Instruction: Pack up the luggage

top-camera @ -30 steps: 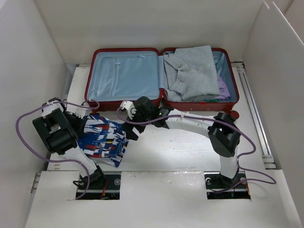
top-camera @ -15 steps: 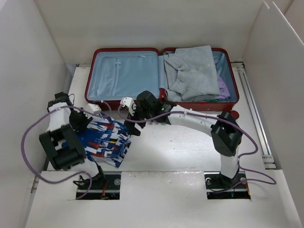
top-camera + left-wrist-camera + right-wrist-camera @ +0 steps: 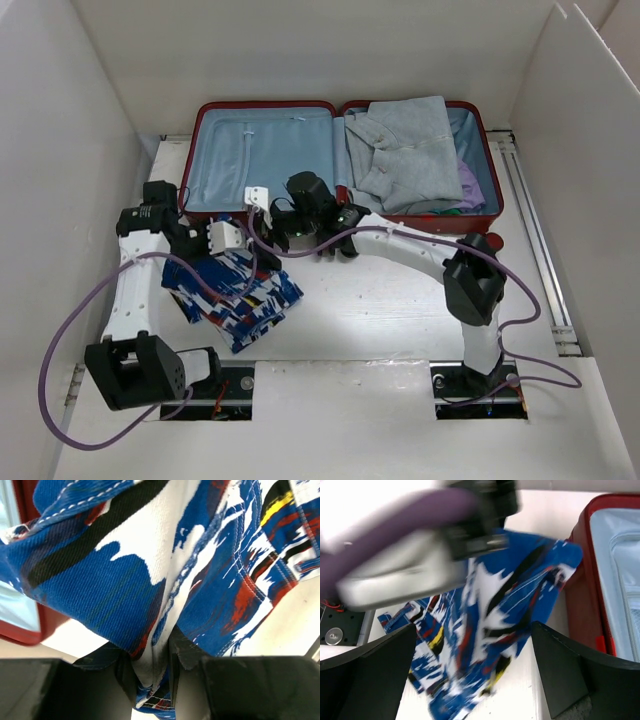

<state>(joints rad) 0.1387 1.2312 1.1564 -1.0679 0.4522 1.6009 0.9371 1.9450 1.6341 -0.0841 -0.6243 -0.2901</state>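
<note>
Presently: left claw, arm stretched forward, pinched shut on blue-white-red patterned cloth garment, near front rim of large dark-red hard-shell suitcase lying open at worktop rear; right claw gaping, empty, beside it.

The left gripper has closed on a fold of the blue patterned garment and drawn it toward the luggage. Its elbow has swung to the table's near edge. The right gripper has withdrawn toward the luggage's near wall.
</note>
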